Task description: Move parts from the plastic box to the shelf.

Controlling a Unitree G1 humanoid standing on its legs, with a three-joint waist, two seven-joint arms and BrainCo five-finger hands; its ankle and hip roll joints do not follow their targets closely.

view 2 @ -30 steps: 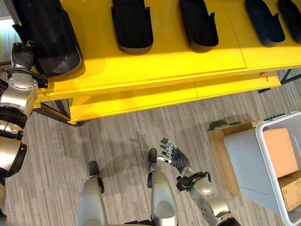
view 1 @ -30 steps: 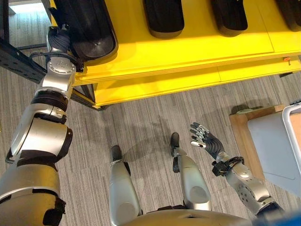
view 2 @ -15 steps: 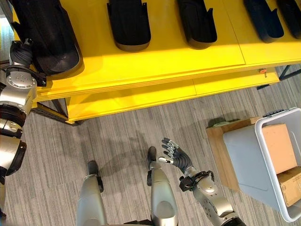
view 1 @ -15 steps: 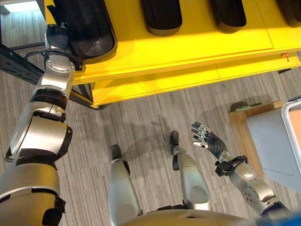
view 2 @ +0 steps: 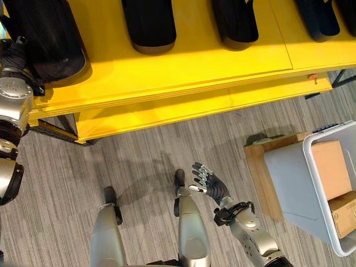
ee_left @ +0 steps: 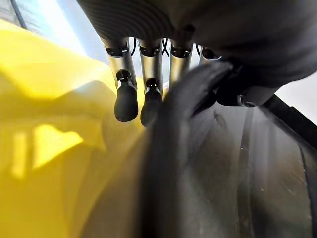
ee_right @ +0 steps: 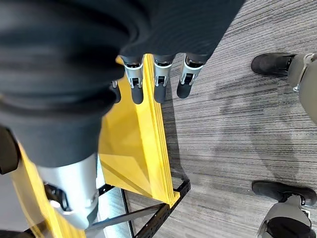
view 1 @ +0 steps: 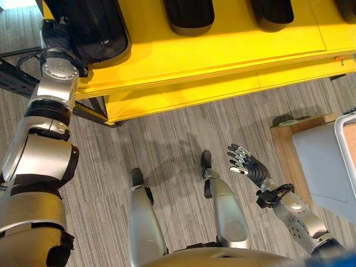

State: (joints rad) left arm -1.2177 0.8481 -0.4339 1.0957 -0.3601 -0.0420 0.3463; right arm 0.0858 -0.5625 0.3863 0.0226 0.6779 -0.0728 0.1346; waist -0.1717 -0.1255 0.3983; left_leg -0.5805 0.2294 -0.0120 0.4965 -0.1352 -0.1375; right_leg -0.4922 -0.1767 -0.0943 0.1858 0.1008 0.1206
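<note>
A large black moulded part [view 1: 94, 28] lies at the far left of the yellow shelf [view 1: 222, 55]. My left hand [view 1: 55, 33] is at that part's left rim. In the left wrist view the rim of the part [ee_left: 213, 163] runs between the fingers [ee_left: 126, 101] and the thumb, so the hand is shut on it. My right hand [view 1: 247, 166] hangs low over the floor with its fingers [ee_right: 159, 84] straight and nothing in it. The pale grey plastic box [view 2: 295, 178] stands at the right with cardboard boxes [view 2: 328, 167] inside.
Other black parts [view 1: 189, 11] lie in a row along the shelf top. The plastic box rests on a wooden stand [view 2: 258, 167]. A lower yellow shelf board [view 1: 183, 94] juts out beneath, on a dark metal frame [view 2: 55, 130]. Striped grey floor [view 1: 167, 144] lies between shelf and box.
The whole picture has shifted a little, so the camera has moved. My left hand stays at the black part's rim; the right hand has barely moved.
</note>
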